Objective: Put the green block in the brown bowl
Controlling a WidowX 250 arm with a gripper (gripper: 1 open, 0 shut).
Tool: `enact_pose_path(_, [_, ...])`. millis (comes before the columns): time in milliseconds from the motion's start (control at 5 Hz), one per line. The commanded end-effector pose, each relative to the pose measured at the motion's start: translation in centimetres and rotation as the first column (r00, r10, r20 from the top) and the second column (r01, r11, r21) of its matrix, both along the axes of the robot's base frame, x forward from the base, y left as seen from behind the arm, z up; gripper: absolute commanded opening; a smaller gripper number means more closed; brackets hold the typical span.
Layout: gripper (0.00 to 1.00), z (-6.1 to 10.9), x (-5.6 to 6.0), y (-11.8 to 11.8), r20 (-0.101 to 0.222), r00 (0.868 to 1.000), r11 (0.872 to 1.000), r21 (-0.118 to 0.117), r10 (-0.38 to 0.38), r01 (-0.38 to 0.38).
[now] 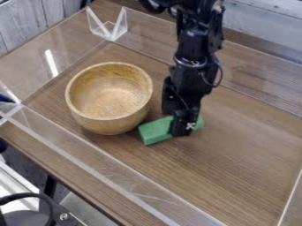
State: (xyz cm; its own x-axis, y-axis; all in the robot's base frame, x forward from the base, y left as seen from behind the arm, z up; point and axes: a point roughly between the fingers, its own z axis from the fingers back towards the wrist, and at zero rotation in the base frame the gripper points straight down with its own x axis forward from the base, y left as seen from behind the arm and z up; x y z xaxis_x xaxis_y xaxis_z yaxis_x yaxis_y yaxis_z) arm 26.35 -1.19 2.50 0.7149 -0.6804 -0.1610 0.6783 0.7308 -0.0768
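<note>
1. My gripper: black all over, fingers and wrist alike.
2. The green block: solid bright green, no markings.
3. The brown bowl: light tan wood, faint grain rings inside.
4. The table: dark brown wood-grain streaks; clear, colourless wall around the edges.
</note>
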Motion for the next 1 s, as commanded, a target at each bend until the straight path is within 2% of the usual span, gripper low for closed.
enact_pose_path(0, [1.00, 0.49, 0.84, -0.39, 0.047, 0.999, 1.000, -0.011, -0.018, 0.018])
enact_pose_path(800, [1.00, -0.32, 1.07, -0.61, 0.082, 0.997, 1.000, -0.025, -0.007, 0.009])
